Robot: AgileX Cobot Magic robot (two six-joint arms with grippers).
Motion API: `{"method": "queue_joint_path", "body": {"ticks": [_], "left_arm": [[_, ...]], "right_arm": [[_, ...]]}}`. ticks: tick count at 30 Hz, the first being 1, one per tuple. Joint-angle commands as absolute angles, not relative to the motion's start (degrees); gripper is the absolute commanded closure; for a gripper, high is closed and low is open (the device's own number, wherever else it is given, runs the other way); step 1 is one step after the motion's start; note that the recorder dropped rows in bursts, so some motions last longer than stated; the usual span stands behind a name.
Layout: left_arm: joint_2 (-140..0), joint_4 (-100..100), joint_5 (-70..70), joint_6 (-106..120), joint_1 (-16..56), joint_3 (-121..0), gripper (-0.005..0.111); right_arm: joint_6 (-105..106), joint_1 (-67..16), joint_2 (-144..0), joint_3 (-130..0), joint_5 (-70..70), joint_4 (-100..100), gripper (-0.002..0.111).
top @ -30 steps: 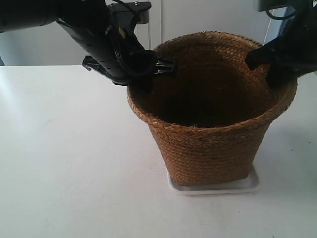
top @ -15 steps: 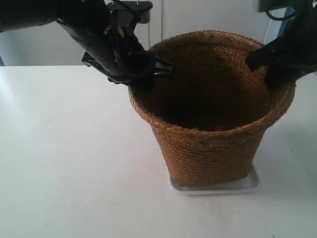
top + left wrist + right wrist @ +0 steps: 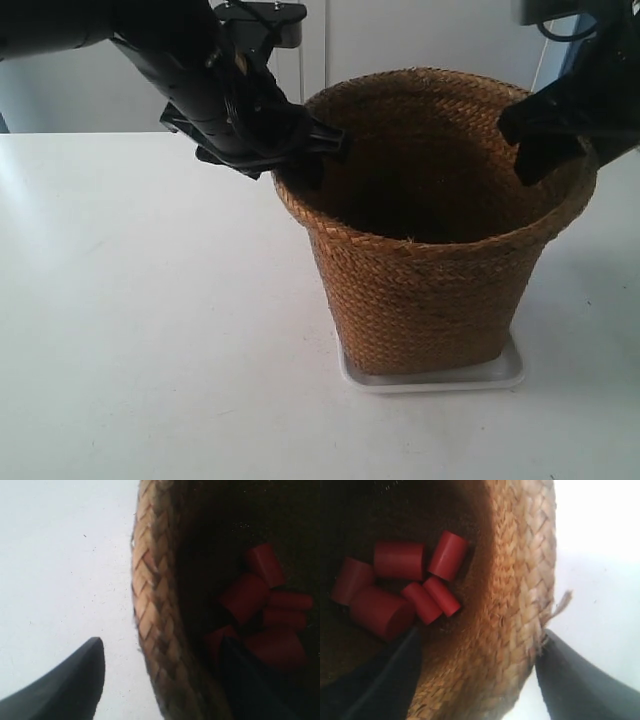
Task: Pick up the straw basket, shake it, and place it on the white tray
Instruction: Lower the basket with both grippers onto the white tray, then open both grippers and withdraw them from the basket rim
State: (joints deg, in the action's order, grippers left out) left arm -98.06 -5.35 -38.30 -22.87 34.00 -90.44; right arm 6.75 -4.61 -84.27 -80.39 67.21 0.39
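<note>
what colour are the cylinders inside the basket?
Red cylinders, lying in the dark bottom of the straw basket; clearest in the right wrist view.

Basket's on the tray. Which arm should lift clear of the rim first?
Left, probably: the left gripper's outer finger stands clear of the straw basket's rim, while the right gripper's outer finger sits against it beside a loose strand that might snag.

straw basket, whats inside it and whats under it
Inside the straw basket, several red cylinders lie heaped on the dark floor; the exterior view hides them behind the front wall. Under it sits the white tray: only its rim shows, the base covers the rest.
</note>
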Motion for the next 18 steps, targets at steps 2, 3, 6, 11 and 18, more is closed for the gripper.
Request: {"method": "queue_joint_path", "body": {"ticks": [2,3,6,11,18], "left_arm": [[-94.51,-5.24,-39.32,-22.64,34.42,-90.82,0.038],[-93.98,-5.24,-39.32,-22.64,34.42,-90.82,0.038],[-91.8,-5.24,-39.65,-22.24,34.42,-90.82,0.038],[-88.21,-5.24,-46.97,-21.18,34.42,-90.71,0.042],[-79.38,-5.19,-49.67,-12.48,39.54,-90.33,0.089]], "right_arm": [[7.28,-3.97,-80.07,-80.55,63.12,0.0,0.047],[7.28,-3.97,-79.56,-80.55,62.99,0.0,0.047],[7.28,-3.97,-77.62,-80.55,63.22,0.0,0.047],[7.28,-3.97,-73.85,-79.9,64.24,1.15,0.052],[7.28,-3.97,-61.08,-62.28,43.28,5.66,0.093]]}}
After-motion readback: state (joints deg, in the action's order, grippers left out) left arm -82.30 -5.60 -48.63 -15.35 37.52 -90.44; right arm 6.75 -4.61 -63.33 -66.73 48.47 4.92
